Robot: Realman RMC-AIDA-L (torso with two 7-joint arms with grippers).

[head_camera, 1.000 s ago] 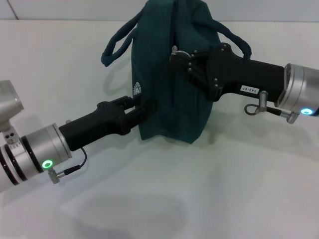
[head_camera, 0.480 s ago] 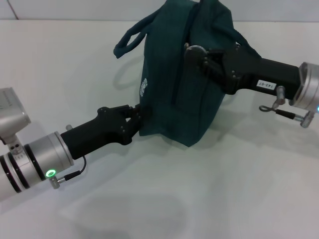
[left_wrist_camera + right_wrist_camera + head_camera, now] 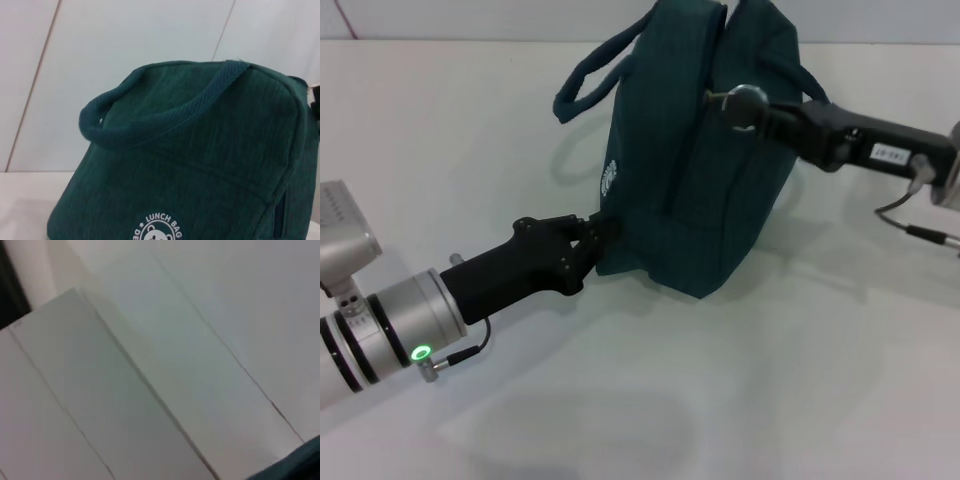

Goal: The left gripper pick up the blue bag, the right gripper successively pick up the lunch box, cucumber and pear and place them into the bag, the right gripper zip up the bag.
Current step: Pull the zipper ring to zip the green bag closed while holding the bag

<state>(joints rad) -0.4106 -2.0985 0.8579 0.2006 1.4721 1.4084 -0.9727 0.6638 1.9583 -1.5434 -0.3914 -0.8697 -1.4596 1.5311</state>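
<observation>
The left gripper [image 3: 595,238] reaches in from eight o'clock, clenched on the lower corner of the blue bag [image 3: 700,150]. The right gripper [image 3: 735,103] comes from three o'clock against the bag's upper side; its grip cannot be told. The round white logo [image 3: 157,228] reads "LUNCH BAG". The bag stands at twelve o'clock on the white table [image 3: 720,400].

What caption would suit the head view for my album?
Left end effector grips the blue bag at its lower corner; right end effector at its zip.

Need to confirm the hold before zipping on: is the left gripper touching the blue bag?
Touching. In the head view the left gripper meets the blue bag at its lower corner, with no gap visible.
</observation>
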